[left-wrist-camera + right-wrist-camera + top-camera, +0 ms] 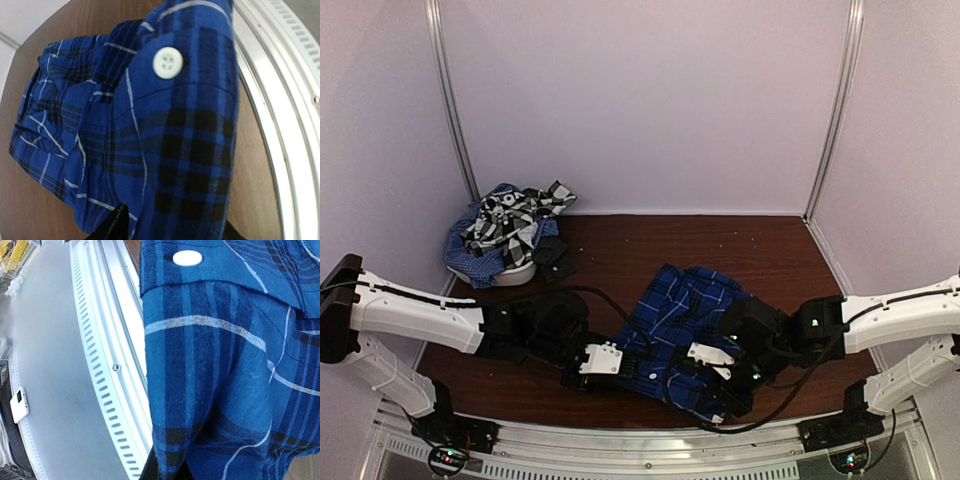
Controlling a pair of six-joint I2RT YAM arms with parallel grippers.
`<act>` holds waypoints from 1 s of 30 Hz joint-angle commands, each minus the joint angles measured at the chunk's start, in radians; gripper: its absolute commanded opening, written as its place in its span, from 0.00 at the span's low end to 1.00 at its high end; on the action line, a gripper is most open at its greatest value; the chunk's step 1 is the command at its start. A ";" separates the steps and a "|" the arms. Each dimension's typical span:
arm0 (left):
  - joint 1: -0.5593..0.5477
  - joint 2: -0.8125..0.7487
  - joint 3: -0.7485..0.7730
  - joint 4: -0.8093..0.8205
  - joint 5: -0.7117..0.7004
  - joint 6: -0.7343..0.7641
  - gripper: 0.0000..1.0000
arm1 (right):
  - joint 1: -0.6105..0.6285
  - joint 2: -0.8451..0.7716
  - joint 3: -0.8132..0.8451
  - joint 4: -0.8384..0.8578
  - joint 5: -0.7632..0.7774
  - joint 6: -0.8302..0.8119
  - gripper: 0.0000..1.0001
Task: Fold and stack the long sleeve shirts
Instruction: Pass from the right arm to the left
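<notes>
The royal-blue plaid shirt (680, 310) lies bunched on the brown table (760, 250), near its front edge. My left gripper (625, 368) is at the shirt's left front edge. In the left wrist view its fingers (117, 222) stand apart on either side of a fold of the shirt (150, 125) with a white button (167, 62). My right gripper (720, 392) is at the shirt's front right. In the right wrist view it (167, 475) is shut, pinching an edge of the shirt (225, 365).
A heap of other shirts sits at the back left: a black-and-white plaid one (510, 215) on top of a pale-blue one (470, 250), on a white container (510, 277). The metal rail (100, 365) runs along the table's front edge. White walls enclose the table.
</notes>
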 commanded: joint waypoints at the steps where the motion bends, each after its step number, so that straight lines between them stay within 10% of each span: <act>1: -0.002 0.019 0.049 0.060 -0.005 0.019 0.43 | -0.007 -0.030 -0.009 0.014 -0.031 -0.001 0.00; 8: -0.001 0.047 0.123 -0.052 0.051 -0.030 0.00 | -0.011 -0.071 -0.012 0.023 0.023 0.019 0.06; 16: 0.027 0.044 0.182 -0.106 0.241 -0.170 0.00 | -0.005 -0.130 -0.019 0.028 0.123 0.069 0.74; 30: 0.130 0.079 0.303 -0.262 0.424 -0.371 0.00 | 0.126 -0.094 0.020 -0.016 0.357 0.127 0.87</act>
